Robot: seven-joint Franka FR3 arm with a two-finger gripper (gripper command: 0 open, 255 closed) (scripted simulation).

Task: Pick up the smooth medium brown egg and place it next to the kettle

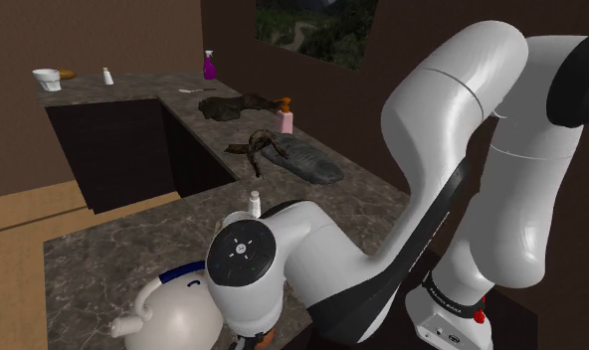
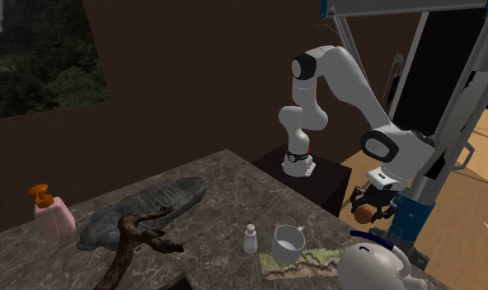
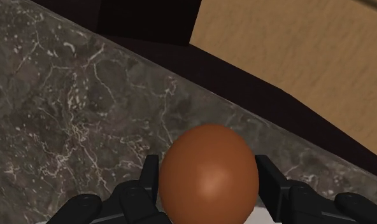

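Observation:
A smooth brown egg (image 3: 208, 173) sits clasped between the two black fingers of my gripper (image 3: 208, 184), held above the dark marble counter (image 3: 60, 114) near its edge. In the second exterior view the egg (image 2: 364, 212) hangs in the gripper (image 2: 368, 206) just above and behind the white kettle (image 2: 374, 264), which has a blue stripe. In the shoulder view the kettle (image 1: 173, 313) stands at the front of the counter, partly hidden by my arm's wrist (image 1: 245, 261).
A white cup (image 2: 288, 241) on a patterned cloth (image 2: 304, 262) and a small white bottle (image 2: 250, 240) stand close to the kettle. Farther along lie a grey slab (image 1: 304, 159), a dark branch (image 1: 255, 149), a pink soap dispenser (image 1: 285, 117) and a purple spray bottle (image 1: 209, 66). Wooden floor (image 3: 308, 51) lies beyond the counter edge.

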